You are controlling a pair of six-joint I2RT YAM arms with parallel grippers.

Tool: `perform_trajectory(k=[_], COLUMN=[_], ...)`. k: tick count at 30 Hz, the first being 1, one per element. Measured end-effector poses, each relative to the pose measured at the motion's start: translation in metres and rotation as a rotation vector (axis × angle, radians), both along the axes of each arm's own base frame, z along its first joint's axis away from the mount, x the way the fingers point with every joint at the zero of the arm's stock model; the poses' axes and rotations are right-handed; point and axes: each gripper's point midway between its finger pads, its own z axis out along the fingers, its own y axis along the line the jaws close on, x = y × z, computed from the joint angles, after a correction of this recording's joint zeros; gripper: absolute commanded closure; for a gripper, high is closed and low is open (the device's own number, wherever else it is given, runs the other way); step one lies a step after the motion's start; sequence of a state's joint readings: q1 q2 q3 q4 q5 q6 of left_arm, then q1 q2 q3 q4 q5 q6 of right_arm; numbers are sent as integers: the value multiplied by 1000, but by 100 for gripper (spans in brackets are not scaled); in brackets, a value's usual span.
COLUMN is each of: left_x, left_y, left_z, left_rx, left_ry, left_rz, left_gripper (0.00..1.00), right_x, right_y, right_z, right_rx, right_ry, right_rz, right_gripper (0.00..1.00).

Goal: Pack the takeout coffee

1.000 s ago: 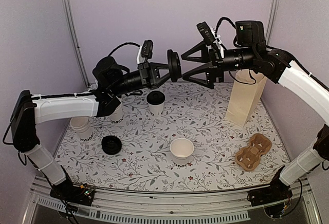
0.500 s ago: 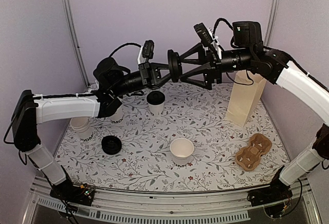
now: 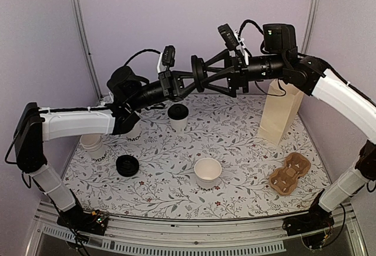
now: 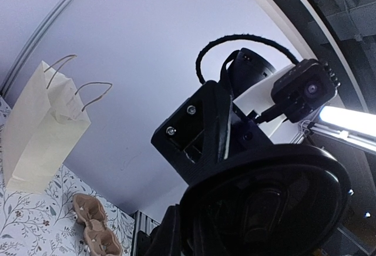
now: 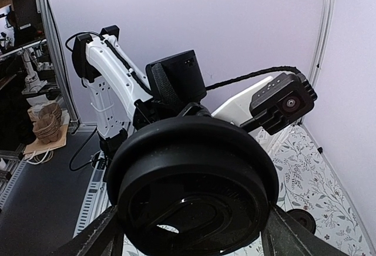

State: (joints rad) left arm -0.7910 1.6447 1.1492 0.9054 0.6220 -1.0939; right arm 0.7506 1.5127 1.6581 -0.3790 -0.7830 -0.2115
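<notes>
High above the table's back, a round black lid (image 3: 198, 74) is held on edge, with my left gripper (image 3: 192, 78) shut on its rim. It fills only the lower right of the left wrist view (image 4: 264, 209) and the lower middle of the right wrist view (image 5: 191, 185). My right gripper (image 3: 205, 75) faces it from the right, open. Its fingers (image 5: 97, 238) flank the rim closely; I cannot see contact. The takeout coffee (image 3: 177, 117), a small white cup with a black top, stands below on the table at the back middle.
A paper bag (image 3: 281, 112) with handles stands upright at the back right. A brown pulp cup carrier (image 3: 289, 174) lies at the front right. A lidless white cup (image 3: 208, 172) stands mid-front, black lids (image 3: 127, 165) lie front left, and stacked cups (image 3: 94, 144) stand at the left.
My right gripper has moved left until its fingers surround the lid, and they have narrowed toward its rim. The left gripper has kept the lid nearly still.
</notes>
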Motion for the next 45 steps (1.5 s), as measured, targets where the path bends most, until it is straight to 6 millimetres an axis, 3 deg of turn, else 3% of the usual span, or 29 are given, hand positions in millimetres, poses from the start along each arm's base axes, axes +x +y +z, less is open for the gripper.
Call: perform_trajectory(k=[3,7,13,18,23,27,36,42,45], left_x=[1,2,10,9,17,33,76,68,64], left_y=[0,-1,3,30,69,98,150,168,175], left_z=[0,-3,-26,-32,-21,-18,-26,-57,-62], left_rx=[-1,8,108,263,462,607,771,835,848], left_ry=[1,10,47,38,-74,-191,-298,-324,-339], left_rz=[5,11,88,232,456,620,864,893,900], left_gripper=[82,54,39,33,20,1,2,2,2], right_x=[2,2,6,6,4,5,7,-30,-43], right_y=[1,3,3,-8,-25,-32,-12,-3,-4], right_z=[0,-1,-11,-39,-81,-110,-152,-204,-228], right_rx=[3,3,-33,-129,-283,-399,-634,-848,-950], right_ry=[12,21,7,-43,-103,-135,-182,-205,-223], right_rz=[-9,-8,-33,-66,-74,-62,10,120,160], right_gripper=[27,29,31,31,32,32,30,30,31])
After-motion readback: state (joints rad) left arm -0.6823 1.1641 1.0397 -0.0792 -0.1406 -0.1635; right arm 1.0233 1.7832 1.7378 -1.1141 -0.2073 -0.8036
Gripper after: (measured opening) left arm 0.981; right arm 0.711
